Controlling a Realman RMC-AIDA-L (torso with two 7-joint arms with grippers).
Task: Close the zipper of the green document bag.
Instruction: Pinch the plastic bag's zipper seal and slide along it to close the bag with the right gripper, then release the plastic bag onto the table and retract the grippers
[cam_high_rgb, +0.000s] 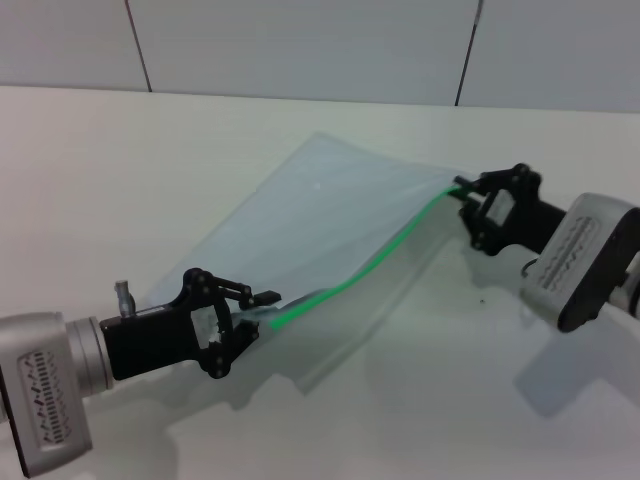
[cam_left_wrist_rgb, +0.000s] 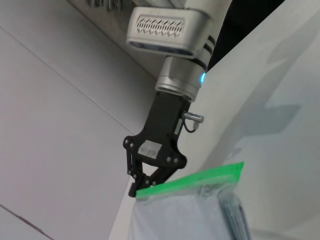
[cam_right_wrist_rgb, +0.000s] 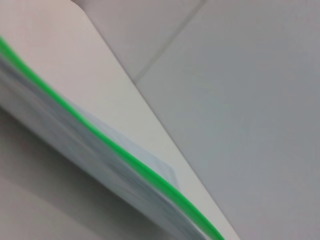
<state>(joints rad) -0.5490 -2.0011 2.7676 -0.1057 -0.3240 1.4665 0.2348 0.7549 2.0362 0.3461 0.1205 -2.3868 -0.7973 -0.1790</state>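
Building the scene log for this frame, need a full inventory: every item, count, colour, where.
document bag: 1, clear pale blue, lying at a slant mid-table, held at both ends of its zip edge.
zipper: 1, bright green strip along the bag's edge that faces the robot, running from the left gripper to the right one; slider not made out.
table: 1, white, under everything.
wall: pale grey panels with dark seams, behind the table.
left gripper: 1, black, near-left of the table, shut on the bag's near end of the zip edge.
right gripper: 1, black, right side of the table, fingers closed at the far end of the zipper.
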